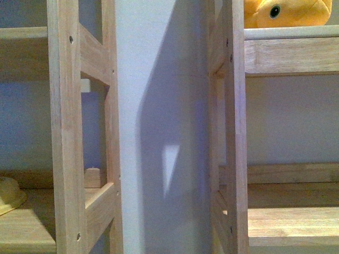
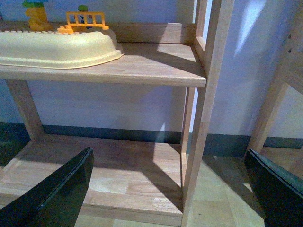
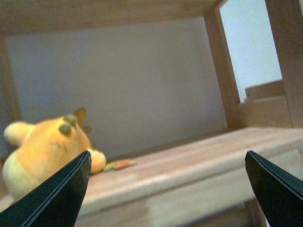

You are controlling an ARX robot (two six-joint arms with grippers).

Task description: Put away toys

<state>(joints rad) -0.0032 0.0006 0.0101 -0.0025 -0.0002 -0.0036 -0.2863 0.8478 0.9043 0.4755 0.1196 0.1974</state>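
An orange-yellow plush toy [image 1: 286, 13] with a glossy dark eye lies on the upper shelf [image 1: 291, 33] of the right wooden rack, at the top of the front view. The right wrist view shows the same plush toy [image 3: 45, 151] resting on that shelf board [image 3: 189, 165], beside one finger [image 3: 57, 198]. My right gripper [image 3: 165, 194] is open, just in front of the shelf edge, holding nothing. My left gripper [image 2: 170, 189] is open and empty, low in front of the left rack's bottom shelf [image 2: 109, 175]. Neither arm appears in the front view.
A pale tan hat-shaped object [image 2: 61, 47] sits on the left rack's middle shelf [image 2: 142, 68], with orange and yellow block toys [image 2: 83, 21] behind it. Its rim [image 1: 9, 194] shows in the front view. A wooden post [image 2: 203, 113] stands between the left jaws. A white wall [image 1: 164, 127] separates the racks.
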